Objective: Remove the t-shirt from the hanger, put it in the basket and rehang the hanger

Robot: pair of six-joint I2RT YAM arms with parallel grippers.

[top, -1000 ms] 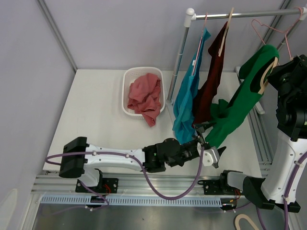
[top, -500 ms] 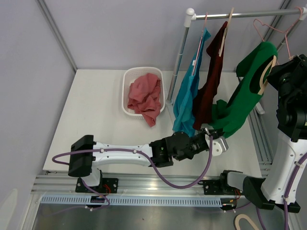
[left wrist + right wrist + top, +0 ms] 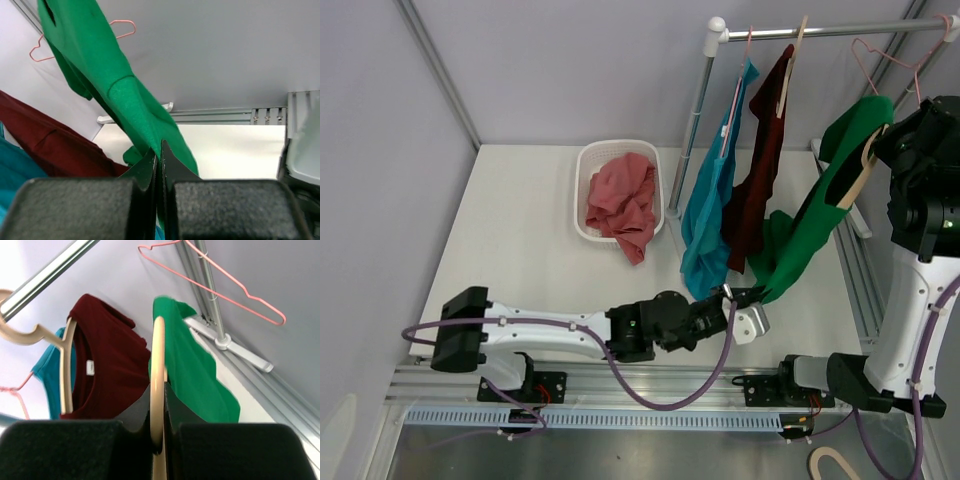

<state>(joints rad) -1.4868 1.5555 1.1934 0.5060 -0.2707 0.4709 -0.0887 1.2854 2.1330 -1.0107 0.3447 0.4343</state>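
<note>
The green cotton t-shirt was stretched slantwise above the right edge of the worktop, its hem pinched low toward the near edge by the clenched left hand, its shoulders hung higher on the pale wooden hanger gripped by the right hand.

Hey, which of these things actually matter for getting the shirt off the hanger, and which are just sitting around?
In the job: green t-shirt, wooden hanger, left gripper pinching the shirt, right gripper clamping the hanger.
Lying about: teal shirt, maroon shirt, white basket, pink cloth inside it.
</note>
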